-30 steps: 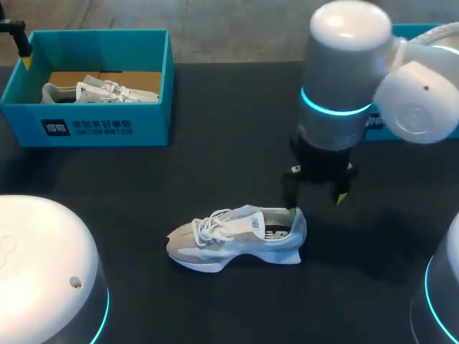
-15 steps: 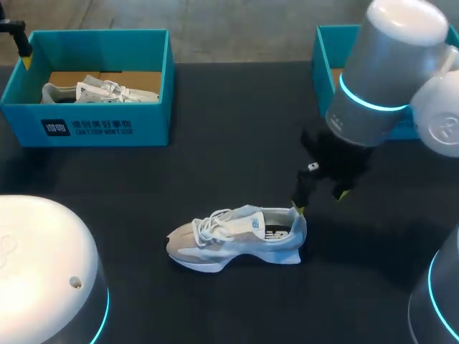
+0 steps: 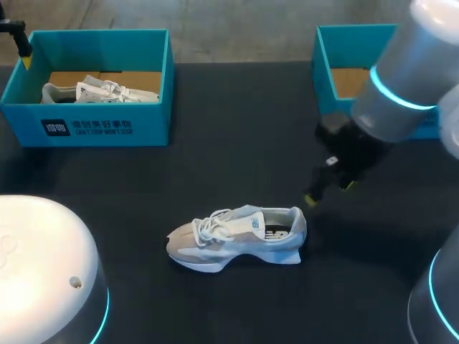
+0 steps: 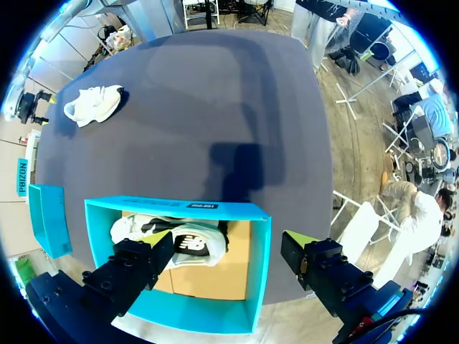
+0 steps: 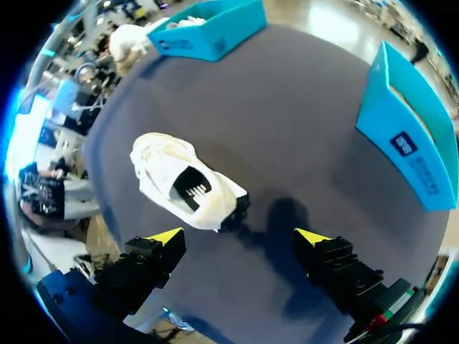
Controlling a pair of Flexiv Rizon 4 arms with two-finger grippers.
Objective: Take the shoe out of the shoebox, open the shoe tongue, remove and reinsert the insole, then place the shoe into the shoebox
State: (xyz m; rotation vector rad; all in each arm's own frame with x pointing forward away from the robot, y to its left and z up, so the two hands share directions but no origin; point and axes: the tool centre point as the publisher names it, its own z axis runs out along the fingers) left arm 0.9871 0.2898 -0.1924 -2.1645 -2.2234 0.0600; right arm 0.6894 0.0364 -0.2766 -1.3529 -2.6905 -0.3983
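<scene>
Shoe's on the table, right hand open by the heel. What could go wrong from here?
1. The shoe lies loose on the table, held by neither hand; tugging the tongue or insole may drag or tip it.
2. The right hand hangs open just off the heel; a misjudged approach could shove the shoe rather than grip it.
3. The left shoebox already holds another shoe; the right shoebox looks empty, so a return mix-up is possible.
</scene>
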